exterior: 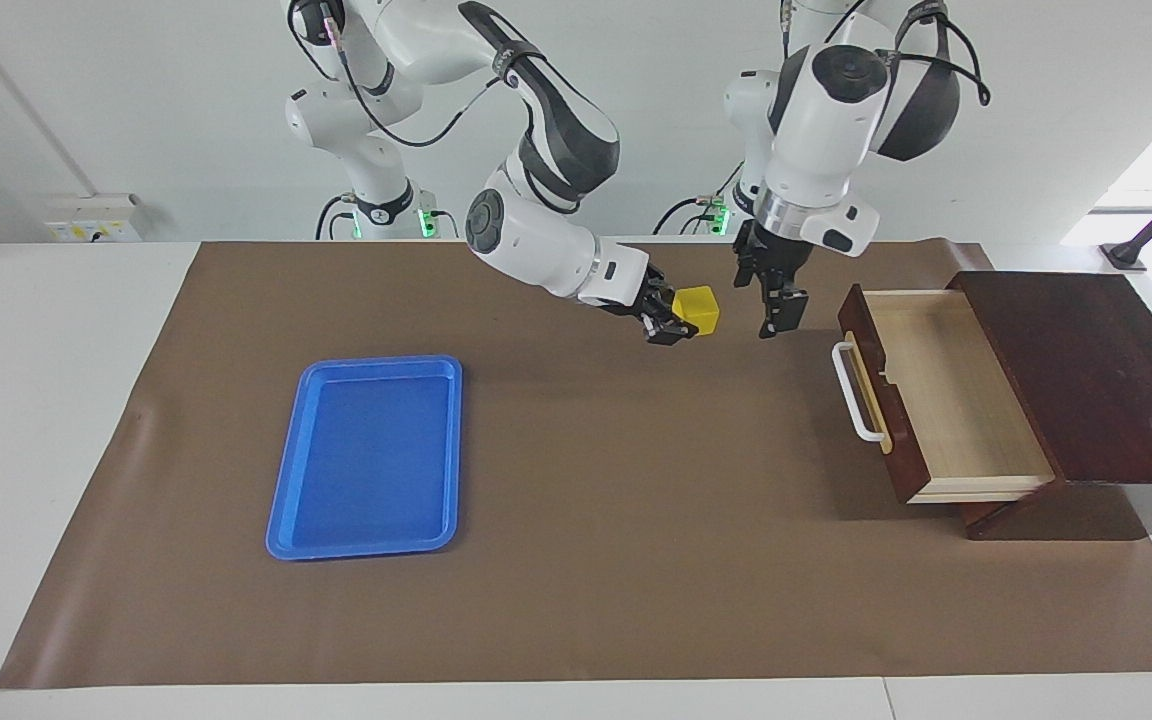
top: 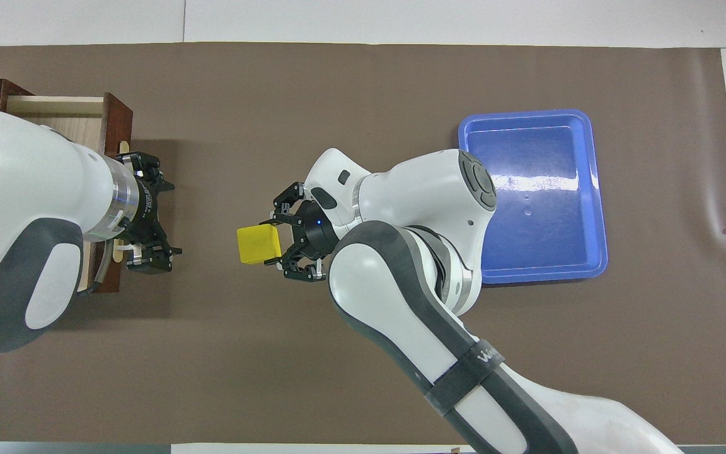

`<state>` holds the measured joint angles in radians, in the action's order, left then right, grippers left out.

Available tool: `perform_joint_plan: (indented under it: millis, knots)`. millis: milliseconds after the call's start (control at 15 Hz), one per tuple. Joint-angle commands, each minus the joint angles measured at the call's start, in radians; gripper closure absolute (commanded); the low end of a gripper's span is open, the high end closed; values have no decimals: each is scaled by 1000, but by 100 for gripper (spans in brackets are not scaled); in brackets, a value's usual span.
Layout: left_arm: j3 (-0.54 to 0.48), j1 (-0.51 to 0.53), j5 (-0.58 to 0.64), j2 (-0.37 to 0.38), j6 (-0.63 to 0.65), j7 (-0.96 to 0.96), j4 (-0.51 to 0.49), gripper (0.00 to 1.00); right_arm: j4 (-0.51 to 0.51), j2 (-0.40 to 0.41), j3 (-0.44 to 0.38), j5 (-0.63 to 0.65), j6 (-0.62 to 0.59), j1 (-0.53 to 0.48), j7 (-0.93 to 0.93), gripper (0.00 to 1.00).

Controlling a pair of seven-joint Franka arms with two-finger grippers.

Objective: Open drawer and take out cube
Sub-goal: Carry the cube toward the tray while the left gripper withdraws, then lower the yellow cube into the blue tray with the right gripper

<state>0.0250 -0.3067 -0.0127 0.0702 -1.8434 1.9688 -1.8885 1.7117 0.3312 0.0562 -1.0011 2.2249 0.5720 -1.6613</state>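
- Cube point(exterior: 697, 309) sat up in the air in the jaws of the right gripper point(exterior: 674, 322), which gripped it by one end only, so most of the yellow block stuck out past the fingertips toward the left gripper point(exterior: 774, 312).
- With so shallow a hold, I judged that a quick swing or a jolt could twist the cube between the fingertips or let it drop to the brown mat point(exterior: 586, 560) below.
- Left gripper hung just beside the cube, apart from it, its jaws released and holding nothing, over the mat in front of the drawer point(exterior: 946, 395).
- Those spread jaws hung close above the white handle point(exterior: 851, 392); a careless descent could knock the handle and push the drawer.
- Drawer stood pulled out of its dark wooden box point(exterior: 1086, 375), its pale interior bare, so the cube's removal looked done.
- Blue tray point(exterior: 368, 456) lay well apart from both grippers, toward the right arm's end of the surface; a long carry there would raise the chance of a slip.
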Motion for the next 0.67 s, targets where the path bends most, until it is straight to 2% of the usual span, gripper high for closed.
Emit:
perform_joint_plan:
  millis: [0, 200, 333, 400, 600]
  knots:
    - [7, 29, -9, 28, -26, -73, -70, 0, -12, 2, 7, -22, -62, -55, -15, 100]
    - [7, 87, -9, 11, -86, -178, -101, 0, -12, 0, 5, -11, -169, -157, -21, 100]
    - [7, 107, 0, -25, -131, -235, -104, 0, -4, -1, 2, 1, -230, -239, -49, 100]
    - [6, 107, 5, -65, -179, -272, -101, 0, 3, -3, -1, 40, -270, -318, -83, 100]
    - [6, 116, 52, -112, -230, -335, -95, 0, 20, -4, -2, 151, -295, -437, -104, 100]
